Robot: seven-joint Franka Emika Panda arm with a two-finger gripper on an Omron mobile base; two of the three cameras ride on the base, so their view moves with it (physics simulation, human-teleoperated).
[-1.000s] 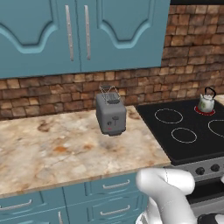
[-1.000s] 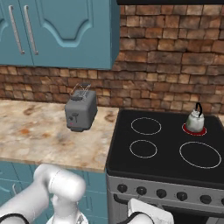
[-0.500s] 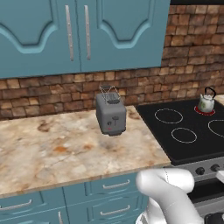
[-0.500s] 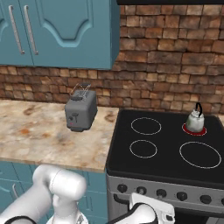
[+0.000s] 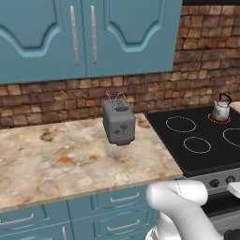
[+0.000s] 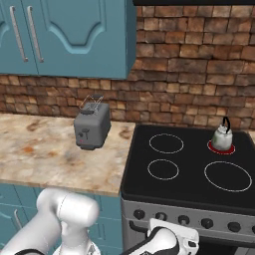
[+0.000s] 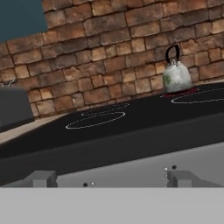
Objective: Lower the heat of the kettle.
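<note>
Along the far left, blue cabinet doors [image 5: 70, 37] with long silver handles are hanging above a brown brick wall [image 5: 56, 96]. Below them a speckled beige stone counter [image 5: 51, 159] is stretching toward the near edge, with blue drawers [image 5: 93, 208] sitting under it. A grey boxy toaster [image 5: 118, 123] with a wire lever on top is standing on the counter toward the far side, just beside the left edge of the stove; the right base view is showing the toaster [image 6: 91, 127] the same way.

To the right, a black glass stovetop [image 6: 189, 169] with white burner rings is lying flush with the counter, and a row of dark knobs [image 6: 184, 219] is running along its grey front panel. The small rounded silvery-green metal kettle [image 6: 222, 138] with a black arched handle is sitting on the far right burner, which is glowing red beneath it. The left base view is placing the kettle [image 5: 220, 110] at the far right corner of the stove, and the hand view is showing the kettle [image 7: 176, 75] against the bricks, well apart from the hand.

The white arm's gripper [image 6: 172, 241] is hanging low, near the stove's front panel, and its jaws are standing spread wide with nothing between them.
</note>
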